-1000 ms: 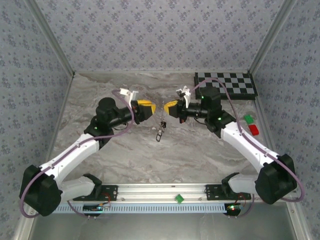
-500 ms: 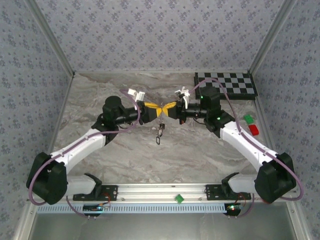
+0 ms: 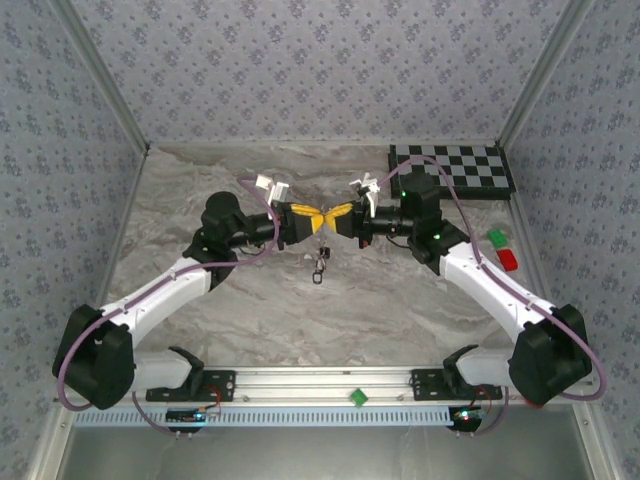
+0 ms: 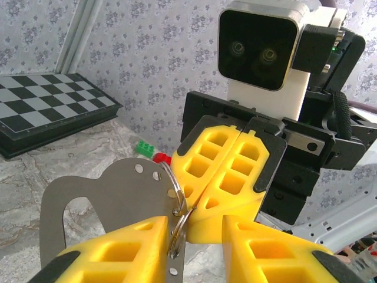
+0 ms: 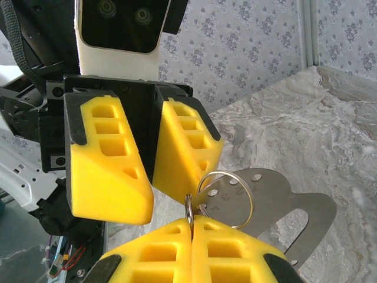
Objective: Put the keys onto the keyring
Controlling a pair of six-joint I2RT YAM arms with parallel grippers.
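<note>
Both grippers meet tip to tip above the table's middle. My right gripper (image 3: 334,214) (image 5: 191,223) is shut on the edge of the keyring (image 5: 189,207), a thin silver wire loop. A second wire ring (image 5: 227,173) links it to a flat grey metal tag (image 5: 283,203) (image 4: 100,194) with small holes. My left gripper (image 3: 312,222) (image 4: 194,227) is open. Its fingers straddle the right gripper's tip, and the keyring (image 4: 177,233) lies against the inner face of one finger (image 4: 118,247). A small dark bundle (image 3: 320,266) hangs below. I cannot make out the keys.
A checkered board (image 3: 455,168) (image 4: 41,112) lies at the back right corner. A green brick (image 3: 497,238) and a red brick (image 3: 508,260) sit near the right wall. Patterned walls close in the marbled table (image 3: 230,300) on three sides.
My left gripper has moved right to meet the right gripper's tip, and its jaws have narrowed. The right arm has held still with the ring. The hanging bundle has shifted slightly.
</note>
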